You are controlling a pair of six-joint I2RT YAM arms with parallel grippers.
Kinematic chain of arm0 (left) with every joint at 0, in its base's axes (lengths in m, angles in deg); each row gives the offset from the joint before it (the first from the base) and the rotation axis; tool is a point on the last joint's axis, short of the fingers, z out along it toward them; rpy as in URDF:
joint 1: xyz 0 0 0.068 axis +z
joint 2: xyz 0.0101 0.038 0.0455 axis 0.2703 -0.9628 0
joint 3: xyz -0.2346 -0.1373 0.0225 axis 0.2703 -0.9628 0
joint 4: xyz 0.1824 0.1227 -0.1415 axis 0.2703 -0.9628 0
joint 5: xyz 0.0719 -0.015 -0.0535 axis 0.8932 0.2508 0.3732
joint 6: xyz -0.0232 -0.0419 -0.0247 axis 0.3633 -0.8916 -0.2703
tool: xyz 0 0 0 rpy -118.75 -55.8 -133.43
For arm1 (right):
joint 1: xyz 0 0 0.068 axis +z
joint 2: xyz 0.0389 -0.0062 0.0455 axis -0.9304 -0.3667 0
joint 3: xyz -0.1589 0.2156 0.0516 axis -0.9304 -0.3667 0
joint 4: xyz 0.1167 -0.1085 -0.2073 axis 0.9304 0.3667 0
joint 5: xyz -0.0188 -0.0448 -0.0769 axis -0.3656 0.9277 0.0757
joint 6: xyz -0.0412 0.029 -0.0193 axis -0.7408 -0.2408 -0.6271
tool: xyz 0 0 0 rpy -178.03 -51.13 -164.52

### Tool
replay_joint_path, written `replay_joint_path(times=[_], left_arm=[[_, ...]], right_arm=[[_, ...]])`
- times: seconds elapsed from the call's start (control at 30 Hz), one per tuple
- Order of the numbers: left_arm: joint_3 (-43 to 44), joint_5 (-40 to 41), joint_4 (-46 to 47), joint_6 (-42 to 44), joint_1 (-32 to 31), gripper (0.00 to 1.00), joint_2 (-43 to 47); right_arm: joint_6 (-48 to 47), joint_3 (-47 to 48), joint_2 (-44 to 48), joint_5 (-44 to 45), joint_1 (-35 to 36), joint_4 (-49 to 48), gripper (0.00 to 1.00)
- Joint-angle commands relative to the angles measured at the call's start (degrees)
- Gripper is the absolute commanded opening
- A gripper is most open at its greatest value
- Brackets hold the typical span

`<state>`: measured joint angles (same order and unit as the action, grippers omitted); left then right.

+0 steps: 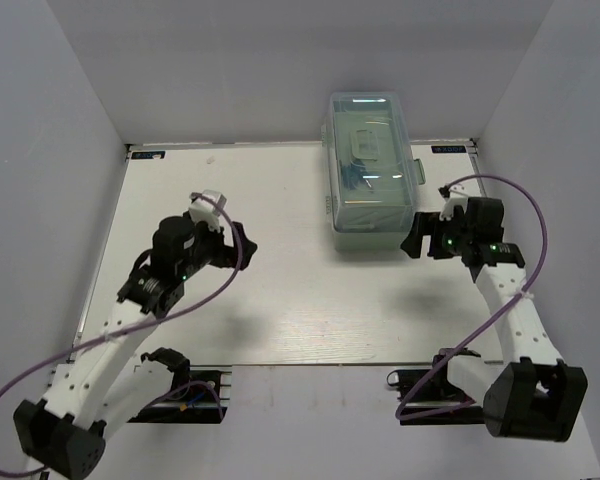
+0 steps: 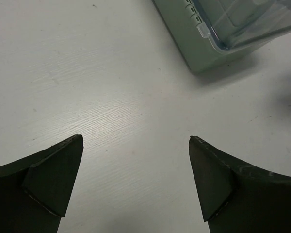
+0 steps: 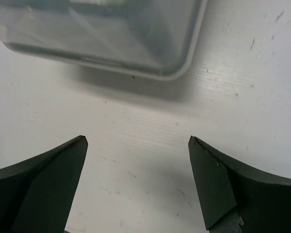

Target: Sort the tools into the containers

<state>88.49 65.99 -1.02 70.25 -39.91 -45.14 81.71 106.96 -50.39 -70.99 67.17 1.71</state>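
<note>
A white, faintly grained table (image 1: 280,320) sits between plain pale grey walls (image 1: 230,70) under soft, even light.

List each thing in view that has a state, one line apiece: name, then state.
toolbox: closed, standing flat on the table
lid: shut on top of the box
left gripper: open, holding nothing
right gripper: open, holding nothing, near a corner of the box
</note>
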Motion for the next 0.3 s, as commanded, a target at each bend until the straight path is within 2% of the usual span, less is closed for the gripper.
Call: replay_joint_path(times=[0.0, 0.13, 0.17, 0.27], left_arm=[[-3.74, 3.20, -1.21, 3.60, -0.29, 1.00, 5.73], [-6.56, 3.91, -1.20, 3.60, -0.29, 1.00, 9.00], [-6.56, 3.91, -1.72, 4.12, -0.29, 1.00, 9.61], [-6.56, 3.91, -1.73, 4.12, -0.29, 1.00, 10.14]], right_arm=[[1.65, -3.32, 4.27, 3.00, -0.17, 0.22, 0.91], [2.01, -9.21, 10.95, 7.04, -0.35, -2.06, 0.91], [-0.34, -12.44, 13.31, 7.31, -0.35, -4.59, 0.91], [-1.51, -13.88, 14.12, 6.52, -0.52, -4.35, 0.91]])
